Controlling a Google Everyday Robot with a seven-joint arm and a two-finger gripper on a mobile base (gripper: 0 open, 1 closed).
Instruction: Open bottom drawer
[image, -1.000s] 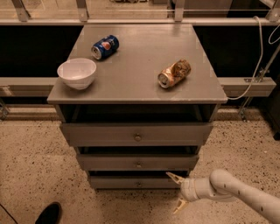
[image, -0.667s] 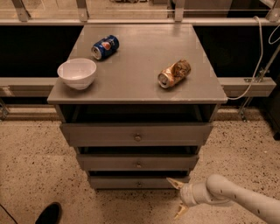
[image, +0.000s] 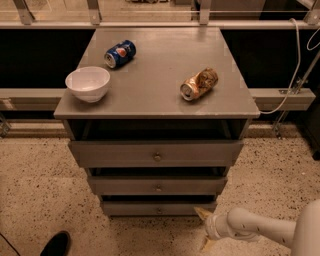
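- The gripper (image: 205, 229) is down low near the floor, just off the right end of the bottom drawer (image: 130, 208). Its two yellowish fingers (image: 202, 213) are spread wide with nothing between them.
- The upper finger's tip sits right by the lower right corner of that drawer front. I honestly can't tell if it's touching.
- The white arm (image: 260, 230) comes in from the bottom right corner.
- The bottom drawer is the slimmest of the three grey fronts, right at the base of the cabinet, with a small round knob (image: 159, 210) in the middle. The gripper is well off to the right of that knob.
- Above it are the middle drawer (image: 125, 186) and the widest top drawer (image: 110, 154), each sticking out a bit more than the one below.
- On the cabinet top (image: 160, 95) there's a white bowl (image: 88, 83) on the left, a blue can (image: 120, 53) lying on its side behind it, and a crushed gold can (image: 199, 84) lying on the right.
- The speckled floor (image: 40, 190) has a black shoe (image: 55, 244) at the lower left, and a white cable (image: 295, 65) hangs on the right.
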